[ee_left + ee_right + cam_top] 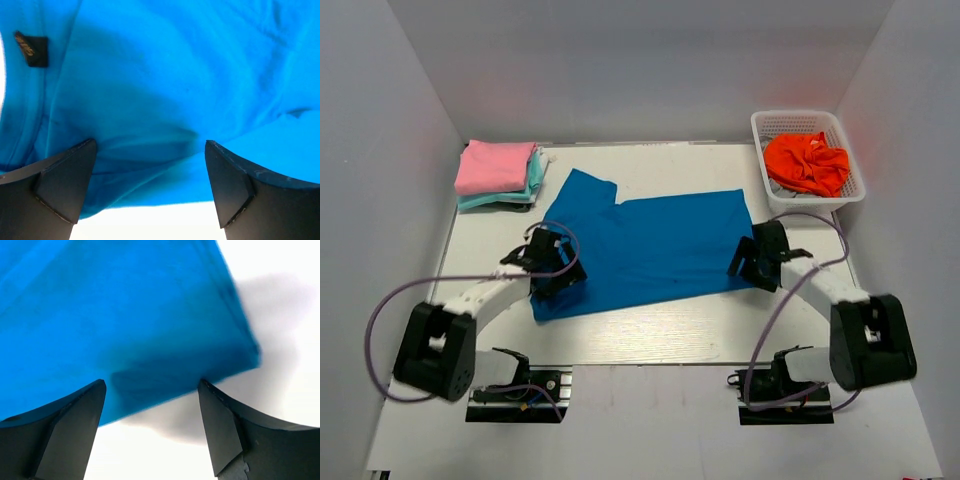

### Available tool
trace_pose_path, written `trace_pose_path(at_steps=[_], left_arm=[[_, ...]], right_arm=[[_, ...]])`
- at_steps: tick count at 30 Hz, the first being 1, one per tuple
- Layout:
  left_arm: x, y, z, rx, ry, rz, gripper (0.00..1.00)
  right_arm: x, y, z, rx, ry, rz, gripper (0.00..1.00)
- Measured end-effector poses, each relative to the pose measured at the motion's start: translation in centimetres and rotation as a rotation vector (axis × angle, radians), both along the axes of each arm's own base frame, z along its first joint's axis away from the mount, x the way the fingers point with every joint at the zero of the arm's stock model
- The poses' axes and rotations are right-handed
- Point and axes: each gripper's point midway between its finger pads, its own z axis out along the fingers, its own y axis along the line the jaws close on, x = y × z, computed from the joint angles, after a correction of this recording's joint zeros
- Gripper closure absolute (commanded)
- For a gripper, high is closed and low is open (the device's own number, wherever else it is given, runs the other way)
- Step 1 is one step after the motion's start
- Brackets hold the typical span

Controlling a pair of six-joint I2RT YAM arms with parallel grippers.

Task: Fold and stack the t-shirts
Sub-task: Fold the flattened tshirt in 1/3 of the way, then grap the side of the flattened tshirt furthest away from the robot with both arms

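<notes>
Left gripper (150,144) and right gripper (151,382) gape over blue t-shirt (650,240).

a bright blue fabric t-shirt (650,250) lies spread across the middle of the white bench (670,335). the left gripper (548,262) sits over its left end, and the right gripper (752,258) is at its right edge. in the far left corner a folded pink t-shirt (495,165) rests on a pale teal t-shirt (534,186). at far right, a white plastic lattice basket (844,135) holds a crumpled orange-red t-shirt (807,163).
</notes>
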Motion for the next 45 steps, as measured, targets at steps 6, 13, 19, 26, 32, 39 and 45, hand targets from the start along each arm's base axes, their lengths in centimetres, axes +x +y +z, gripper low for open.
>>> trace_pose_path(at_steps=[6, 13, 19, 26, 32, 39, 45], left_arm=[[-6.2, 0.1, 2.3, -0.101, 0.021, -0.014, 0.0], [1.7, -0.5, 12.4, -0.074, -0.296, -0.047, 0.0], [12.3, -0.1, 14.8, 0.093, -0.368, 0.018, 0.0], [23.1, 0.2, 9.8, 0.282, -0.309, 0.006, 0.05], [31.2, 1.0, 5.3, 0.372, -0.288, 0.02, 0.11], [33.6, 4.1, 0.5, 0.408, -0.226, 0.034, 0.21], [34.3, 3.7, 0.2, 0.38, -0.249, -0.041, 0.54]], right_arm=[[-5.1, -1.2, 1.5, -0.017, -0.024, 0.014, 0.1], [-1.0, -0.4, 7.2, -0.005, -0.208, 0.048, 0.1], [5.9, 0.8, 9.8, -0.02, -0.256, 0.044, 0.1], [12.7, 2.3, 9.4, -0.046, -0.24, 0.059, 0.1], [15.9, 2.3, 8.4, -0.1, -0.215, 0.071, 0.1], [17.1, 1.5, 6.5, -0.142, -0.164, 0.055, 0.1], [17.7, 0.7, 4.3, -0.171, -0.114, 0.046, 0.1]])
